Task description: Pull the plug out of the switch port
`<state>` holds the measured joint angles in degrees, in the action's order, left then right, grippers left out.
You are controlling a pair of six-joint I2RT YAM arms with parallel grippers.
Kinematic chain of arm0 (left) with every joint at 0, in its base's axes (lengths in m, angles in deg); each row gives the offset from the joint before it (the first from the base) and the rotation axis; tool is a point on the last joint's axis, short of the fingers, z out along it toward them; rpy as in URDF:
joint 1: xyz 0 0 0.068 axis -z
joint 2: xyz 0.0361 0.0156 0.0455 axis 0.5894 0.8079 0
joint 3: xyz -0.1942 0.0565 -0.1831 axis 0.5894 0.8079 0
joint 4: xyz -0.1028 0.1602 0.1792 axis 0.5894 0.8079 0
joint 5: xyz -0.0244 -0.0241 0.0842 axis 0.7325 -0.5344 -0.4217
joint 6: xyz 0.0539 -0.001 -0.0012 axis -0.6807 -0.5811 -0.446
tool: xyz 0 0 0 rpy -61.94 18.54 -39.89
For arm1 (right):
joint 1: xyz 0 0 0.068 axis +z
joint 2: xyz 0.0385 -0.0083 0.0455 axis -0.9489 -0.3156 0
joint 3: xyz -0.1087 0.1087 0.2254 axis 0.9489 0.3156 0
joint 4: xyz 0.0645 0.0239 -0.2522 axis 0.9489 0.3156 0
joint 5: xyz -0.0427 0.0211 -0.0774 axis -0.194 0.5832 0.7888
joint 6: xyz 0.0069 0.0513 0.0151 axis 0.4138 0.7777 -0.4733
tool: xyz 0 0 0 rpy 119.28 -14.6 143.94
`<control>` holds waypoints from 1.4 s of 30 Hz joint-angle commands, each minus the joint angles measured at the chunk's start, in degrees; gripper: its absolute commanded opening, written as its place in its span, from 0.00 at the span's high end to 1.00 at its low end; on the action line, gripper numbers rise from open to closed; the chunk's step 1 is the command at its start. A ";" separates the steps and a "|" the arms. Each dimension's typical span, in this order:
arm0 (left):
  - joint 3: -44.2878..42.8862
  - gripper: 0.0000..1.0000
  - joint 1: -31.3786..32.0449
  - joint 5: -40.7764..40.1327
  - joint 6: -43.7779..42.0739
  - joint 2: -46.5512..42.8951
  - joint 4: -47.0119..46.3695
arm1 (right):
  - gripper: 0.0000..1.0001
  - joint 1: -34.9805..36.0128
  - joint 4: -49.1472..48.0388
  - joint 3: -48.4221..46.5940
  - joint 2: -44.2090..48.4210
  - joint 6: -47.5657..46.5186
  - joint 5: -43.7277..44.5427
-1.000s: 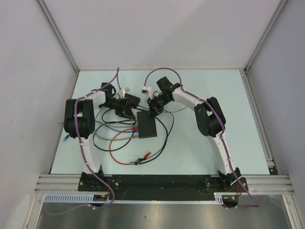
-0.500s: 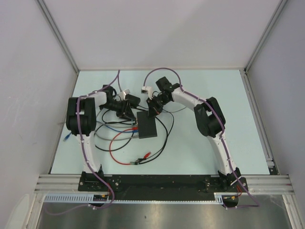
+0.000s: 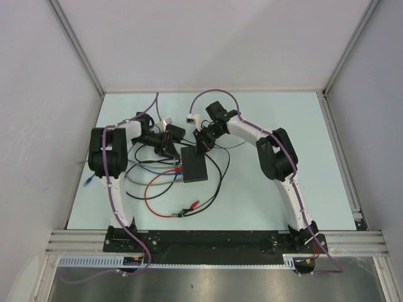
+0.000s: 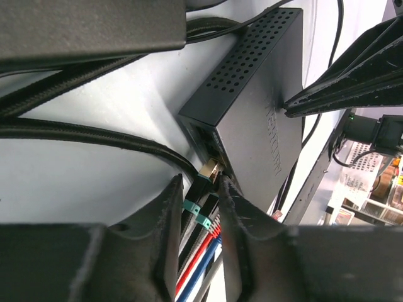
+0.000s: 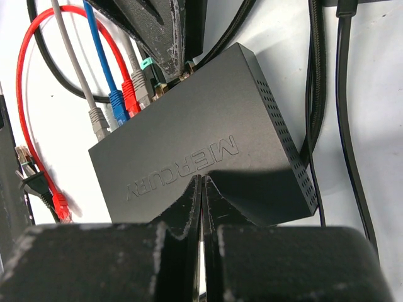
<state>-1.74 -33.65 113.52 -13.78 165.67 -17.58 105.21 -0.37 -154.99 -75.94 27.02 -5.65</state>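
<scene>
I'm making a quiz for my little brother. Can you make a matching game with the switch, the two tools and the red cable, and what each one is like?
Things:
1. switch
2. right tool
3. left tool
4. red cable

What it is like:
a. fingers on either side of the gold-tipped plug
b. curled in a big loop
c. black, with holes along its side
d. shut, tips on top of the switch

Pairs: 1-c, 2-d, 3-a, 4-b
</scene>
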 commanded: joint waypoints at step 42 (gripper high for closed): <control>0.63 1.00 4.48 -8.80 -6.00 2.00 6.94 | 1.00 1.29 -0.05 4.38 -0.79 -1.70 11.28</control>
<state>-6.15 -30.42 106.07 -16.78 166.28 -11.37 106.17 -3.15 -153.31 -74.76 27.02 -2.92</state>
